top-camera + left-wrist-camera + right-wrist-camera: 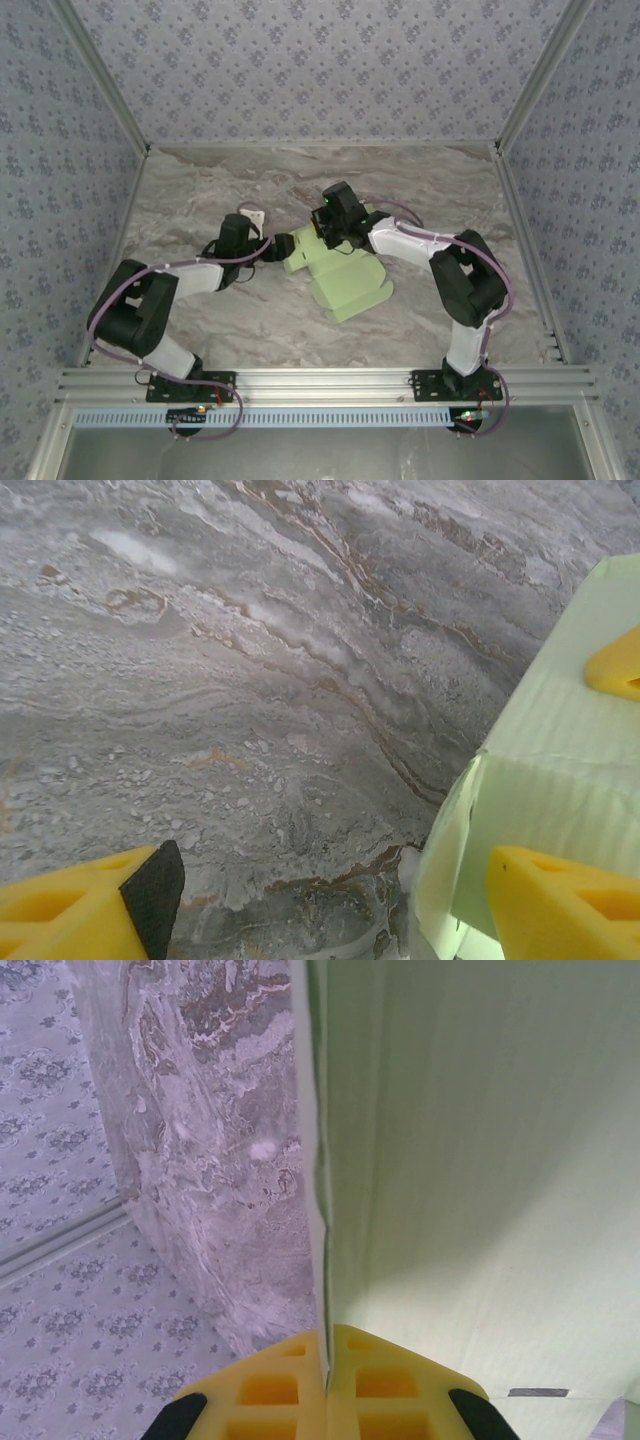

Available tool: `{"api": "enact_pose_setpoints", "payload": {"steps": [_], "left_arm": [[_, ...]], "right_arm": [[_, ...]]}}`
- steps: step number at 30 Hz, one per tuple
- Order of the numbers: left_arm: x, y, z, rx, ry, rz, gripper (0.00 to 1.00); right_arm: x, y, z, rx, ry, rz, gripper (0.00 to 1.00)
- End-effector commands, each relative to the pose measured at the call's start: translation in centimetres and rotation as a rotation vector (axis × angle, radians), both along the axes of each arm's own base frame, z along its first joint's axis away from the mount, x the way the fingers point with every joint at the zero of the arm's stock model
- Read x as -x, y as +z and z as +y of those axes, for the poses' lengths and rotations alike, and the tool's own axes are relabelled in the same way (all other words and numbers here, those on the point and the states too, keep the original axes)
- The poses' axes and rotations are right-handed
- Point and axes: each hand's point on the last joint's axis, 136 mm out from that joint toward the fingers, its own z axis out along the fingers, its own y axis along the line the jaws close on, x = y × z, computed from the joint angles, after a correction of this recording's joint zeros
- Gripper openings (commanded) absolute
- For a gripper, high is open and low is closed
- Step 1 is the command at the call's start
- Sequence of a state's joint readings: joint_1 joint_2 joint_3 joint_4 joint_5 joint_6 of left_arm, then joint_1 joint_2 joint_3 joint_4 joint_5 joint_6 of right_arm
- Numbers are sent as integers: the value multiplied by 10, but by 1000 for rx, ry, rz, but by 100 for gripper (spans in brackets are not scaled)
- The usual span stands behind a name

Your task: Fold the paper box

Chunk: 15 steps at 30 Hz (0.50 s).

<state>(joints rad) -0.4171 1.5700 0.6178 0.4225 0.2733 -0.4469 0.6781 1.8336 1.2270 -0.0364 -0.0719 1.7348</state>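
Box: the pale light-green thin-card paper box (345, 285) lies half-formed on the grey marbled tabletop (200, 180). One wall stands up along its far side, and a flat panel spreads out toward the arm bases.

Right gripper: the right gripper (327, 1355) is at the box's far edge. Its yellow fingers (270, 1390) are pressed together on the raised wall, pinching the card by its rim.

Left gripper: the left gripper (335, 870) is at the box's left side with its jaws spread wide. A folded corner of the box (560, 760) sits just inside one finger (560, 900). I cannot tell whether they touch.

Step in hand: probably squaring the left corner, with the right arm steadying the upright wall.

Doing it well:
- Hold the pinch low and firm so the wall stays upright.
- Bring the left fingers along the box's scored line, not across the panel.
- Close slowly so the card bends at the crease instead of buckling.
- Push toward the pinched wall, so that the box does not slide on the smooth top.

Risk: thin card dents easily, and a sideways tug from either arm could tear the corner or undo the wall.
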Motion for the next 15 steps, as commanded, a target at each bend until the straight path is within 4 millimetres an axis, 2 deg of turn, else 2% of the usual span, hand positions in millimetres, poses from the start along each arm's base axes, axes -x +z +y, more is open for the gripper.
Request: {"api": "enact_pose_setpoints", "payload": {"steps": [1,4,9,11,15], "left_arm": [[-3,8,-15,53,-49,-10,80],[0,7,-23,67,-67,-7,79],[12,24,-32,96,-102,-38,79],[17,30,-29,98,-88,-54,79],[25,35,-7,63,-14,-87,82]], "right_arm": [[2,20,1,-7,-6,-47,4],[3,21,2,-13,-6,-57,3],[2,14,-1,-23,-7,-105,2],[-1,16,-1,-44,1,-148,1],[-12,31,-2,-89,47,-329,0]]}}
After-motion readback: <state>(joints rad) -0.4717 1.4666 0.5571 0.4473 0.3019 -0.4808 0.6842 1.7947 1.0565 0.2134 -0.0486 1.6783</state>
